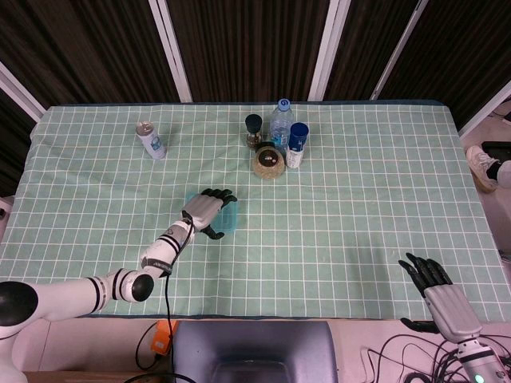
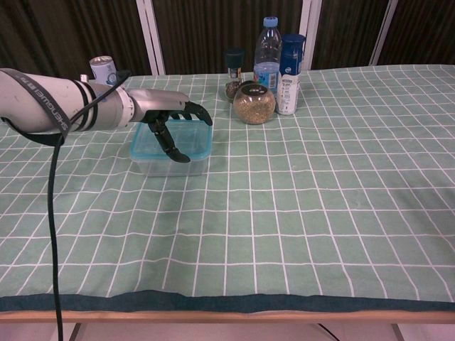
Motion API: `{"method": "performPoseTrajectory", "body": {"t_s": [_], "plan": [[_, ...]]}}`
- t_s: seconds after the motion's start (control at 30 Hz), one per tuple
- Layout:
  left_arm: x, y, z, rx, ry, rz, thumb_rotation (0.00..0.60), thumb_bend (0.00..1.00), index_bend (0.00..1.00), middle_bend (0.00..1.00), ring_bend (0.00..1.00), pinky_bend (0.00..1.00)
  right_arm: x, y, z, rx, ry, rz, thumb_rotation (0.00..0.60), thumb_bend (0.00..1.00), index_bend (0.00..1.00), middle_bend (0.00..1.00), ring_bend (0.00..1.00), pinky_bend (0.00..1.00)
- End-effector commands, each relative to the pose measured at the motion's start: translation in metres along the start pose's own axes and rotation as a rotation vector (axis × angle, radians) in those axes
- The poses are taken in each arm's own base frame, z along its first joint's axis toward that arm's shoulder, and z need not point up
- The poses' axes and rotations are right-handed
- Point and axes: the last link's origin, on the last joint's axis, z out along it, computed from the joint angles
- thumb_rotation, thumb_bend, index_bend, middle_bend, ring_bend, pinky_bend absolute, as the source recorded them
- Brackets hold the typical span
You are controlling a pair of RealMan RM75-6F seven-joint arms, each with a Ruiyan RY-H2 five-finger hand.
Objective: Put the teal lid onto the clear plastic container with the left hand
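Near the middle-left of the table, my left robot hand hangs over the clear plastic container, palm down, with its dark fingers curled loosely and the thumb reaching down across the front. The teal lid lies on the container's rim, so the task's thing is already where it belongs, though I cannot tell from either view whether it is pressed fully home all round. I judge that the hand is placed flat above it for that reason: a broad palm over the top can push the lid down evenly, where a pinch at one edge would tip it. The fingers and thumb hold the lid. My right robot hand sits well apart at the near right edge of the table, fingers spread and empty, kept out of the way because this job is for the left alone. A tin can stands at the far left, and a cluster of bottles and a round jar stands beyond the container, near enough that my arm comes in from the near side rather than across them.
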Motion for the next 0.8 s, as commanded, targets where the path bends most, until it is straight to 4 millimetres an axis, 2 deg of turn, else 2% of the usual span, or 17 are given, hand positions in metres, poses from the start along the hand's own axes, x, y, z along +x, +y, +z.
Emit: {"method": "performPoseTrajectory", "body": {"t_s": [0.03, 0.33, 0.8], "plan": [[0.0004, -0.0004, -0.0003, 0.000, -0.002, 0.004, 0.600, 0.28, 0.17, 0.24, 0.75, 0.82, 0.0000, 0.0000, -0.0001, 0.000, 0.000, 0.000, 0.600, 0.19, 0.00, 0.00, 0.00, 0.00], [0.0012, -0.0061, -0.0003, 0.014, -0.017, 0.007, 0.600, 0.28, 0.17, 0.24, 0.75, 0.82, -0.0001, -0.0002, -0.0001, -0.001, 0.001, -0.002, 0.600, 0.19, 0.00, 0.00, 0.00, 0.00], [-0.0006, -0.0030, 0.0021, 0.009, -0.032, 0.010, 0.600, 0.28, 0.17, 0.24, 0.75, 0.82, -0.0001, -0.0002, -0.0003, -0.002, 0.002, -0.002, 0.600, 0.19, 0.00, 0.00, 0.00, 0.00]]}}
